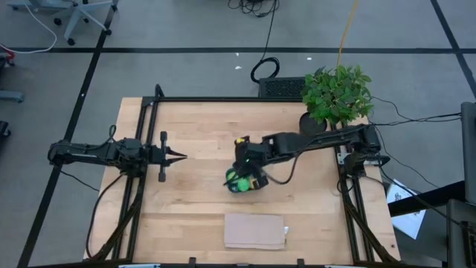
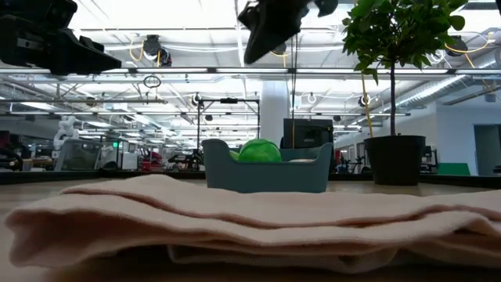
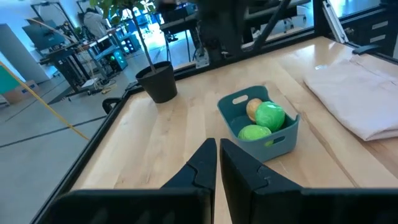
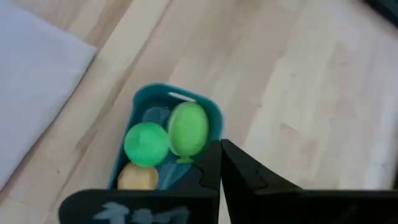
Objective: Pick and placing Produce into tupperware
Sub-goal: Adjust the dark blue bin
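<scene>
Looking down, my arm hides the tupperware (image 1: 239, 182) — right gripper's (image 4: 219, 163) closed, empty fingers overlook three produce (image 4: 186, 129) pieces.

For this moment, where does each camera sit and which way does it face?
High: overhead, straight down; both arms, right pincer above the tupperware.
Low: table height, level past the cloth; pincers overhead.
Left wrist: past the shut left pincer toward the tupperware.
Right wrist: downward past its shut pincer.
Both wrist views share the tupperware holding three produce pieces.

3 produce pieces (image 3: 261, 118) inside teal tupperware (image 3: 283, 142)
</scene>
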### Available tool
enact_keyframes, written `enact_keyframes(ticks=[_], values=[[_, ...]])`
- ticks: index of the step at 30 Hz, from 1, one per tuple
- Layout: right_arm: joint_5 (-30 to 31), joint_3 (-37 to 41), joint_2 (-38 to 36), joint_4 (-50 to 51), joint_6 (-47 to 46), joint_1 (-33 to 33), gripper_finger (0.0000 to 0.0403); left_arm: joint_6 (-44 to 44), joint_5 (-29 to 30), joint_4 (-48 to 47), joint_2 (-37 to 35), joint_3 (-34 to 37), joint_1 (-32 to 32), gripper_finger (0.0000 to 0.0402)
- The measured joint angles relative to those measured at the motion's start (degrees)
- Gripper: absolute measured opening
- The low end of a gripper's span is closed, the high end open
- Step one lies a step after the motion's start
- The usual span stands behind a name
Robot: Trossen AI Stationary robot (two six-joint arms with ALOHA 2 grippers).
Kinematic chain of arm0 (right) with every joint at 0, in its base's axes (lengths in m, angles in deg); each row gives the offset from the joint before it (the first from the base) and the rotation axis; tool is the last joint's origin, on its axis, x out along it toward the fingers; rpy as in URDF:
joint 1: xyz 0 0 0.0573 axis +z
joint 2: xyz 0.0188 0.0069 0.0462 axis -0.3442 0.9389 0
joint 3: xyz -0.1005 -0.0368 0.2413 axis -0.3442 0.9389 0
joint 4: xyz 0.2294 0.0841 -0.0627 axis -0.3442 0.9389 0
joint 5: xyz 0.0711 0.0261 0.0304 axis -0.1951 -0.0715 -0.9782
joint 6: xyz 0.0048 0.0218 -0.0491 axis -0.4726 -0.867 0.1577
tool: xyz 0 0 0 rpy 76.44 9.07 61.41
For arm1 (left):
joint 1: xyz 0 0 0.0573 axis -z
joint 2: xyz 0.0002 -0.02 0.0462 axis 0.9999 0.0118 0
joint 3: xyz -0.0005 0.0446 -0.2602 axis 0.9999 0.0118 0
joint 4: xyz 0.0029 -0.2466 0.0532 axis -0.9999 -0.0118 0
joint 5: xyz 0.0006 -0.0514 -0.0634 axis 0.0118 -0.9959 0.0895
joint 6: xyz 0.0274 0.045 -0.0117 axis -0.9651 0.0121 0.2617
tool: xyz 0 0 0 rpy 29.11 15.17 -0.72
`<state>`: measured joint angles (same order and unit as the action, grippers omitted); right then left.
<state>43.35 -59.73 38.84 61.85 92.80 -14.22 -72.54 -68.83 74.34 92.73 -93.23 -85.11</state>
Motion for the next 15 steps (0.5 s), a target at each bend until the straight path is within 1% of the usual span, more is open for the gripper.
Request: enact_keyframes(ticks=[8,15], values=[[-1.37,0.0,-6.29,0.93,-2.15,-0.83,0.0,-0.48,0.15,0.35,0.0,0.0,0.0,0.0026],[-1.44,0.49,-6.65,1.71,-3.23,-0.83,0.0,0.04,0.15,0.29,0.0,0.0,0.02,0.0026]])
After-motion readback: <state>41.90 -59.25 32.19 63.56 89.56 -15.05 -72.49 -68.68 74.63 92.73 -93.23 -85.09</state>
